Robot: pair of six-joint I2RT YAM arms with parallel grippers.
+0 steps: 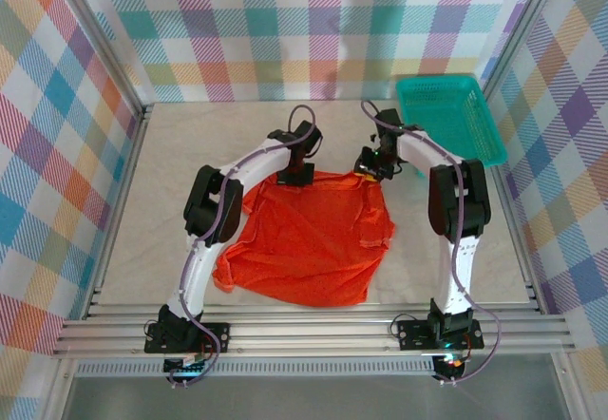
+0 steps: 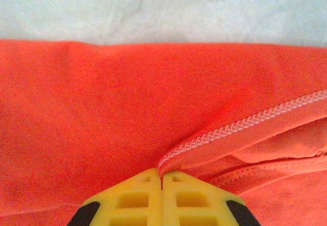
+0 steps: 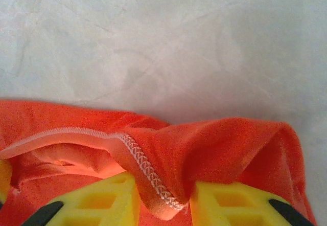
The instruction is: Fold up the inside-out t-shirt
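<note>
- T-shirt (image 1: 309, 239): orange-red, spread loosely on the desk (image 1: 171, 154) between the two arms, stitching outward. The far edge is rumpled; the near edge is fairly smooth.
- Left end effector (image 2: 162, 177): at the shirt's far-left corner, jaws fully closed, with the stitched edge (image 2: 245, 121) running into the tips.
- Right end effector (image 3: 164, 195): at the far-right corner, jaws partly apart, with a bunched fold of cloth wedged between them and touching both fingers.
- Basket (image 1: 446, 121): teal, at the far right of the desk, near the right arm.
- Risk, left: the hold looks thin, seemingly only the hem, so it may slip out when lifted.
- Risk, right: the pinch may have taken both layers, so the fold could drag crooked.
- Risk, both: uneven pulling would skew the far edge, and the right arm's swing could knock the basket.
</note>
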